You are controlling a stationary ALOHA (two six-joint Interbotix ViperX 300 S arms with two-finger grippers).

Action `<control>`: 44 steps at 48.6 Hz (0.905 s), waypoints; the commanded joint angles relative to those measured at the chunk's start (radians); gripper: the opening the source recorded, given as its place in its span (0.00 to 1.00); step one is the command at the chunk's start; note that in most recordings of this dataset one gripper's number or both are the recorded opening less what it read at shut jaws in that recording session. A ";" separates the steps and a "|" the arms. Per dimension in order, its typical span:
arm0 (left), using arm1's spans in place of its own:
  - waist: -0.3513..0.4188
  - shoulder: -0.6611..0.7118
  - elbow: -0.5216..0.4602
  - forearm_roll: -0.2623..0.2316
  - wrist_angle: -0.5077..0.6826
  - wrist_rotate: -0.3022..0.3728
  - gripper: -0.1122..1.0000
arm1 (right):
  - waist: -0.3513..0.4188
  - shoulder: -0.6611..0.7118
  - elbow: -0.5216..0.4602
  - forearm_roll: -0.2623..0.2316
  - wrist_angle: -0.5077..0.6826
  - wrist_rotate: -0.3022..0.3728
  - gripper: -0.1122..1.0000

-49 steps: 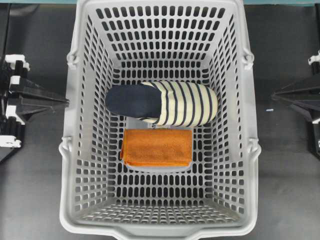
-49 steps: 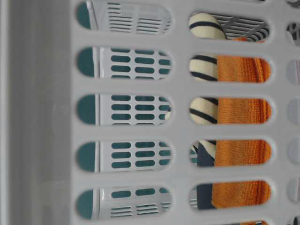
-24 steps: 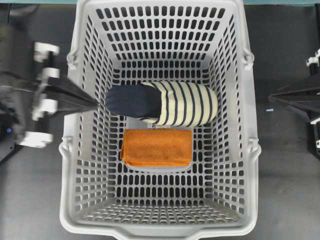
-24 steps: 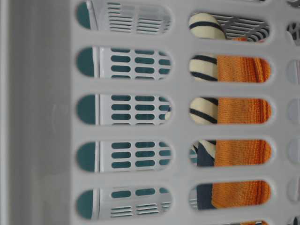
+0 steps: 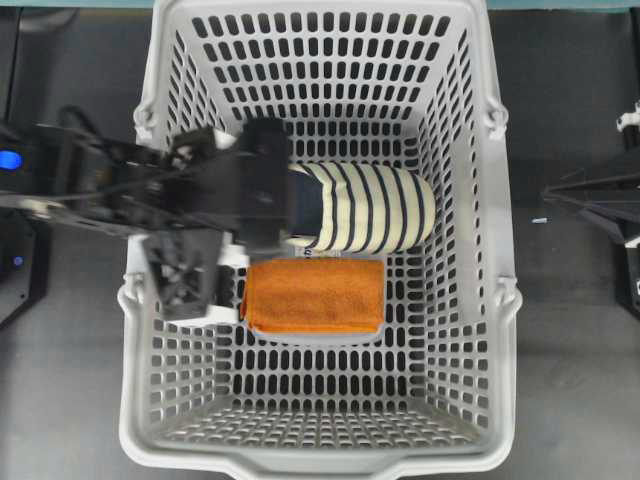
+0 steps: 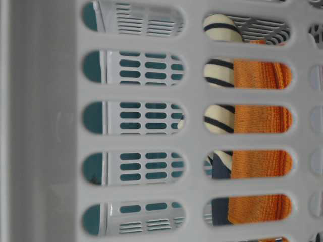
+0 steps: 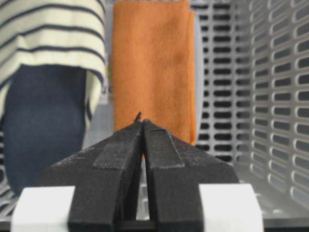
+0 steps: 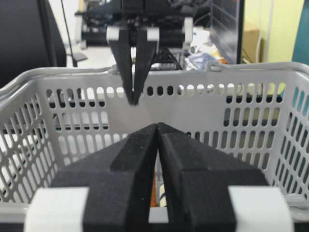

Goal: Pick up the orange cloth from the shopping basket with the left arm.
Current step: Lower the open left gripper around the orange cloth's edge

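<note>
At the left side of the overhead view, the left arm [image 5: 110,190] reaches over the left rim of the shopping basket [image 5: 318,462] and hangs above the inside of it. Its black body covers the navy heel end of the striped slipper [image 5: 370,208]. The left gripper [image 7: 143,122] is clenched: in the left wrist view the two black fingers meet at the tips and nothing is between them. The tips point down toward the near-left end of the orange cloth [image 5: 315,295], but they are above it and not touching it. The orange cloth lies flat on the basket floor, near the middle, as a folded rectangle. Just beside it, on the far side, lies the slipper, and a narrow gap lies between them. Through the slots in the table-level view, the cloth [image 6: 260,164] and the cream and navy stripes of the slipper [image 6: 220,118] are also visible side by side. At the right, outside the basket, the right gripper [image 8: 158,125] rests over the dark table [image 5: 570,400], slightly open, its fingers a little apart and holding nothing.
</note>
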 commanded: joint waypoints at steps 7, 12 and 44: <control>-0.020 0.103 -0.094 0.005 0.025 0.003 0.14 | 0.006 0.003 -0.006 0.003 -0.005 0.002 0.10; -0.026 0.147 -0.104 0.005 0.025 0.003 0.37 | 0.008 0.002 -0.006 0.003 -0.008 0.002 0.10; -0.043 0.336 -0.138 0.003 0.026 -0.006 0.91 | 0.008 0.000 0.003 0.002 -0.008 0.000 0.10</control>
